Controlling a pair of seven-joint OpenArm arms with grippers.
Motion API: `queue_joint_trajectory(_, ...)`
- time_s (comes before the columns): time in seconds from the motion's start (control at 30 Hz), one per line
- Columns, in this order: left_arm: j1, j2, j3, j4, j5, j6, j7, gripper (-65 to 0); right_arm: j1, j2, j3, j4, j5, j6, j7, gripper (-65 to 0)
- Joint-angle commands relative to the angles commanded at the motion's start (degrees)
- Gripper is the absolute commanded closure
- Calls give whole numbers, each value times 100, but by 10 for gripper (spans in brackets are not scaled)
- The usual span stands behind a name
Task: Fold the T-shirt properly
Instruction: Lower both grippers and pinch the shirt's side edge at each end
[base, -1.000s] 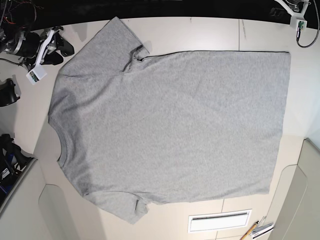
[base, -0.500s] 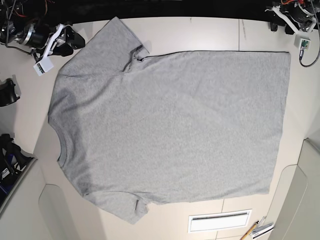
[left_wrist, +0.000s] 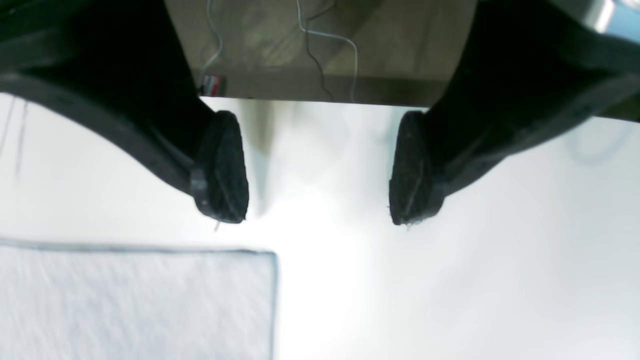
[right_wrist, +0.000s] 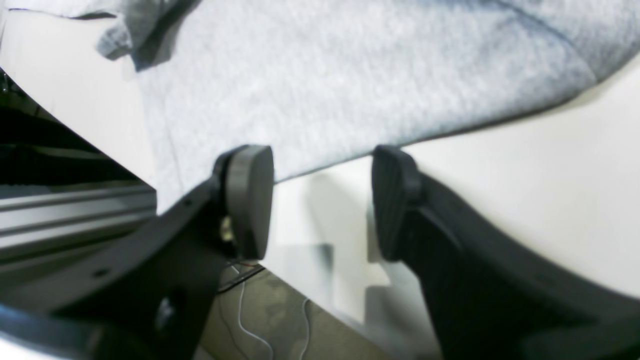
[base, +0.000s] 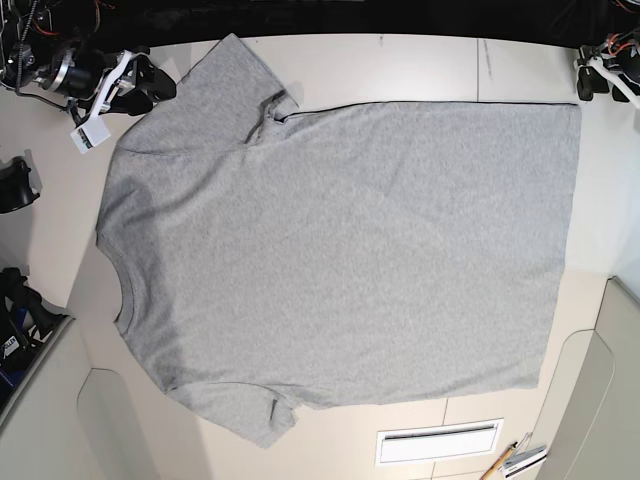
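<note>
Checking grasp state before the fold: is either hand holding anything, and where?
Nothing held. Left hand is open beside the T-shirt hem corner; right hand is open at a sleeve edge.

One T-shirt lies spread on the one worktop, filling most of the base view; it shows two short sleeves, one at the upper left of the frame and one at the lower left, and one ribbed neck opening at the left edge. Two grippers are counted: the right gripper at the upper left corner, the left gripper at the upper right corner. Each wrist view shows two jaws, set apart. One white slotted vent plate sits at the lower right. One small white part is fixed to the robot's arm beside the right gripper.
</note>
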Motion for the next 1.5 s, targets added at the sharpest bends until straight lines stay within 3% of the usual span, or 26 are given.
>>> queue_joint_trajectory(0.17,-544,-151,0,-898,-162,-35,-15,-474,-2,-35,0,0,-4,-4,2,-321)
queue_joint_trajectory(0.27,-772,-225,0,-1368,-479,-315,70,-474,-4,-111,0,-2,-2,-2,0,-321)
queue_joint_trajectory(0.37,-767,-214,0,-1423,-748,-367,122,-473,-2,-195,0,-7,0,-2,-2,-321)
queue_joint_trajectory(0.6,-750,-190,37,-1423,-1751,-758,975,-473,-7,-435,-2,-7,26,-2,-7,-321)
queue_joint_trajectory(1.1,-734,-175,1054,-1423,-1757,-802,1180,-473,-162,-935,-57,-7,262,44,-33,-321)
queue_joint_trajectory(1.33,-737,-160,1132,-1423,-1757,-800,1176,-473,-175,-1298,-79,-7,260,44,4,-321)
queue_joint_trajectory(1.5,-734,-160,1132,-1423,-1757,-817,1180,-472,-173,-1344,-79,-7,260,42,136,-320)
